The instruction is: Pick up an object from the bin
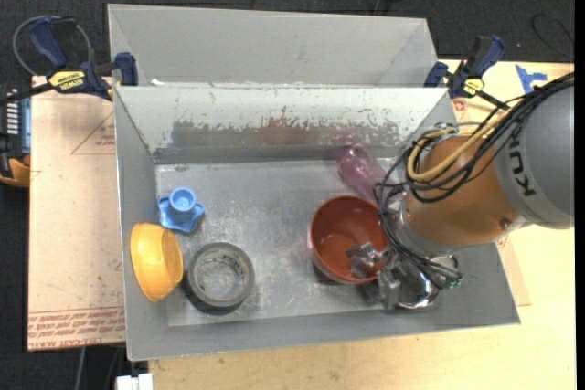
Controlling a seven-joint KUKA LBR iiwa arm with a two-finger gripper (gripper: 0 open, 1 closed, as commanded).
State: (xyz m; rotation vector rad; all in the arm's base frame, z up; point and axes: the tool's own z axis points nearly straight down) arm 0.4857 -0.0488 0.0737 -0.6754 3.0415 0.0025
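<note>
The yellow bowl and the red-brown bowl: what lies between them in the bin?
In the camera view, a grey tape roll lies between them, beside the yellow bowl; from the roll to the red-brown bowl the bin floor is bare.

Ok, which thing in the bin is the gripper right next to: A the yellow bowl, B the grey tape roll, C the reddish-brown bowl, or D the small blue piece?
C: the gripper sits at the lower right rim of the reddish-brown bowl; the other three lie well to the left.
</note>
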